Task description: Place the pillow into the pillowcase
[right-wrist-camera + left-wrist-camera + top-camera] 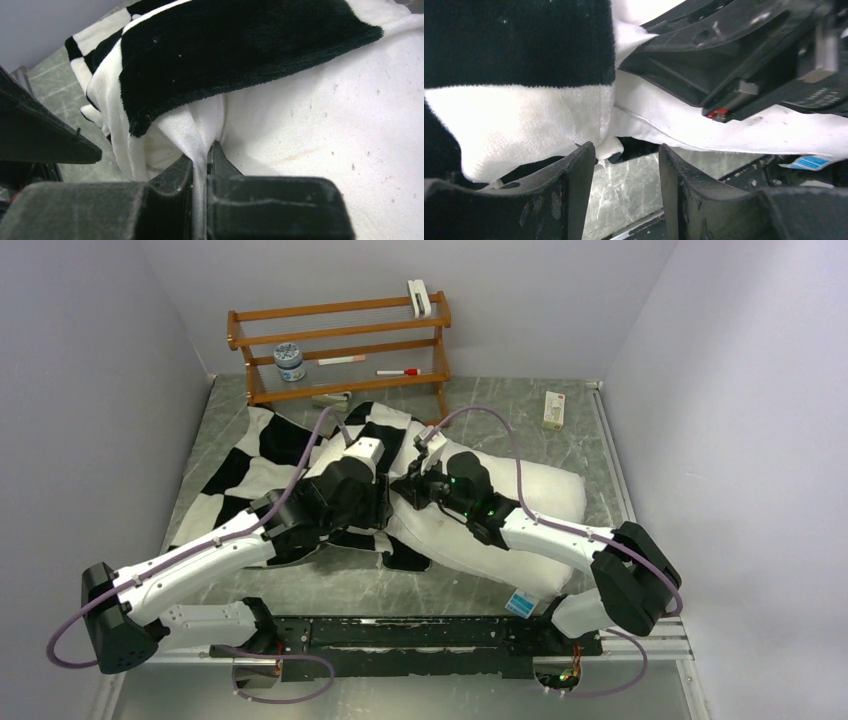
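Plump white pillow (540, 490), left end hidden under black-and-white checkered pillowcase (270, 445).
Right gripper (200, 152) pinches a pillow fold; left gripper (625, 152) jaws spread.

Grey-green marbled surface (500, 400). Spread across left: black-and-white checkered pillowcase (265, 445), overlapping plain white pillow (545, 490) lying at right. Wooden rack (340, 350) standing along back edge; small white box (553, 410) near right rear corner.

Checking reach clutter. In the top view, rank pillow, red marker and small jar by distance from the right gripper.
1. pillow: mid-table, pinched by the right gripper.
2. red marker: on a rack shelf, straight behind.
3. small jar: rack shelf, back-left.
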Robot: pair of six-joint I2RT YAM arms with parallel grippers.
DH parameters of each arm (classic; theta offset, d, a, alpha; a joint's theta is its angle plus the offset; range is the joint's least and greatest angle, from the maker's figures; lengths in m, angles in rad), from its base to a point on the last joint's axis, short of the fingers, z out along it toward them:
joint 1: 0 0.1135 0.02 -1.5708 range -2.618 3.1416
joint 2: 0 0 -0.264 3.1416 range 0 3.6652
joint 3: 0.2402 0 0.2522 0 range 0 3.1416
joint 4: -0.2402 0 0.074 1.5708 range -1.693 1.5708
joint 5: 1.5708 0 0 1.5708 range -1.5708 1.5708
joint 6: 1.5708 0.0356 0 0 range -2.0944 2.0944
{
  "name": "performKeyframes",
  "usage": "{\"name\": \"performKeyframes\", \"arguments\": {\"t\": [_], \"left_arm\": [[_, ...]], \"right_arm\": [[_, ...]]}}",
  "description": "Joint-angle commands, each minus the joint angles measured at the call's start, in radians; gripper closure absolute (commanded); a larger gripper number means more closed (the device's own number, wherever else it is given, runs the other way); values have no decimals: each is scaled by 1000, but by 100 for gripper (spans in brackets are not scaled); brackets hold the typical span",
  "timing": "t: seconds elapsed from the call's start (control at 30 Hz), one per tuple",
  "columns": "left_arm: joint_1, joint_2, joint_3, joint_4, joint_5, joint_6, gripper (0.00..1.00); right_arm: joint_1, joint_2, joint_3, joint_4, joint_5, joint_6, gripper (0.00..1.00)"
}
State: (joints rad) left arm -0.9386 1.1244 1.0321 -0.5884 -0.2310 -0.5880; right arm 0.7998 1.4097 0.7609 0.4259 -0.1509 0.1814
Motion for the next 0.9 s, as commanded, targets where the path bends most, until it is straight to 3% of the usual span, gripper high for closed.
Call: {"name": "performKeyframes", "arguments": {"t": [0.0, 0.17, 0.23, 0.3, 0.37, 0.4, 0.47, 0.53, 0.6, 0.73, 0.8, 0.87], "left_arm": [[-52, 40, -18, 11, -221, -43, 45], [-104, 137, -2, 2, -383, -46, 43], [-124, 169, 4, 20, -437, -19, 47], [-146, 203, 22, 46, -468, 27, 61], [-169, 239, 79, 34, -470, 57, 86], [-187, 246, 112, 35, -460, 78, 94], [-231, 233, 148, 84, -403, 121, 95], [-250, 202, 152, 184, -214, 129, 95], [-268, 167, 124, 311, -66, 94, 95], [-296, 169, 65, 485, 94, -37, 95], [-292, 194, 68, 478, 107, -60, 95], [-292, 219, 124, 325, -6, -67, 95]], "right_arm": [[-13, 2, 19, 160, -10, 96, 100], [-17, -9, -2, 189, -11, 136, 100], [-16, -14, -7, 200, -17, 152, 100], [-21, -12, -18, 222, -25, 183, 100], [-35, -13, -40, 268, -32, 232, 100], [-41, -16, -54, 289, -28, 256, 100], [-53, -22, -77, 326, -18, 293, 100], [-67, -27, -90, 350, 3, 325, 100], [-83, -28, -102, 390, 19, 359, 100], [-144, -28, -97, 427, 4, 412, 100], [-161, -25, -88, 426, -24, 417, 100], [-165, -29, -85, 407, -37, 417, 100]]}}
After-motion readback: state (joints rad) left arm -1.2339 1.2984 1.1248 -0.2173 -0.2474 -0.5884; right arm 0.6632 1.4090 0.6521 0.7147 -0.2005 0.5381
